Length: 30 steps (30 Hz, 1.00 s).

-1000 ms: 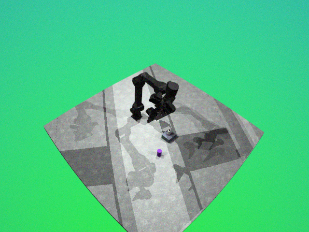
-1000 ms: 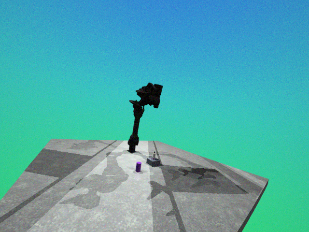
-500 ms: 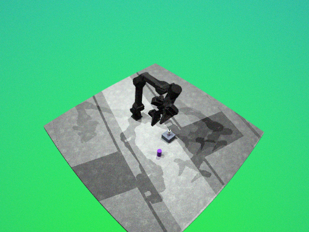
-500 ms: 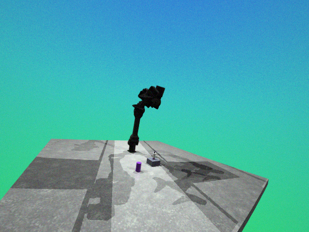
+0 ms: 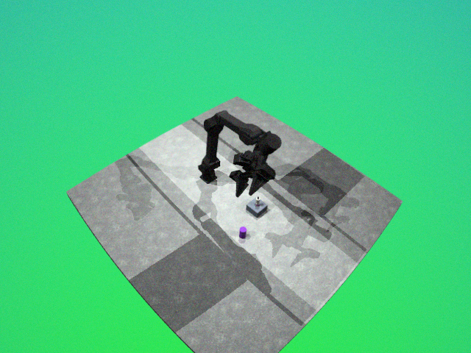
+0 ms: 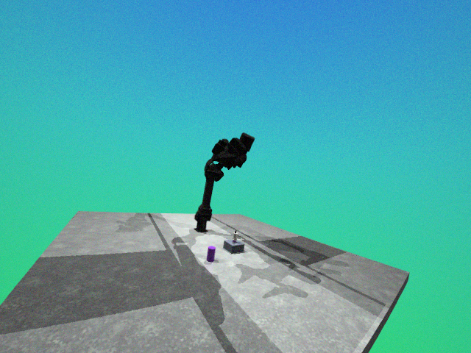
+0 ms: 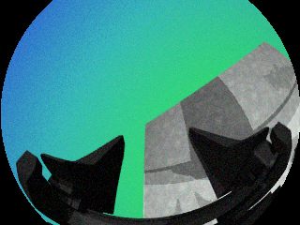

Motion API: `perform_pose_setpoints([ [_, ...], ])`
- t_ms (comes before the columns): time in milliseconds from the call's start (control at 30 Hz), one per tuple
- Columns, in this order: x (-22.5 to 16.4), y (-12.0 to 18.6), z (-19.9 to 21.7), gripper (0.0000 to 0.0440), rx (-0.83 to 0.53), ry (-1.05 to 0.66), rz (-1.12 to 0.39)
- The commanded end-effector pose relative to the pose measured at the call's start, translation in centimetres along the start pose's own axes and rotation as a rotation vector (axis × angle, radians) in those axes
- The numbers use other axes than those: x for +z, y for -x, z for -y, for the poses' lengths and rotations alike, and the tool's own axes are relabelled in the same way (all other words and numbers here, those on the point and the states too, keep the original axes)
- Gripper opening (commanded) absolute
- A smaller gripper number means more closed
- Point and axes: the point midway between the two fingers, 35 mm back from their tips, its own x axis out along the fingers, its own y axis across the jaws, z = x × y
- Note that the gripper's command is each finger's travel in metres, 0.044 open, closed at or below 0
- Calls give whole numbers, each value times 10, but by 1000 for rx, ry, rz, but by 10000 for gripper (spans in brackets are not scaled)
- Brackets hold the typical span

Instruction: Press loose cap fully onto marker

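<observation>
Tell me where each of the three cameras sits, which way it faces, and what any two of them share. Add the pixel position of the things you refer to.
Top: high above the grey table (image 5: pixel 213 304) (image 6: pixel 114 330), angled down at it; the whole black arm shows, fingers (image 5: pixel 239 186) included.
Exterior: lower, beyond the purple cylindrical cap (image 5: pixel 242 232) (image 6: pixel 210 254), facing the arm's base; the arm shows.
Wrist: on the hand, looking out past both fingers to the table's edge and the green-blue background.
Top and exterior share the cap and the dark square holder block (image 5: pixel 256 209) (image 6: pixel 233 246).

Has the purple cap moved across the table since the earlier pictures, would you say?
No. The purple cap stands in the same spot relative to the holder block in both outside views.
</observation>
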Motion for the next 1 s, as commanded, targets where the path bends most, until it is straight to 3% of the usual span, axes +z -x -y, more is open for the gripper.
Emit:
perform_pose_setpoints([
  [0, -11, -2, 3, 326, -17, 6, -36],
  [967, -71, -7, 41, 327, -197, 31, -269],
])
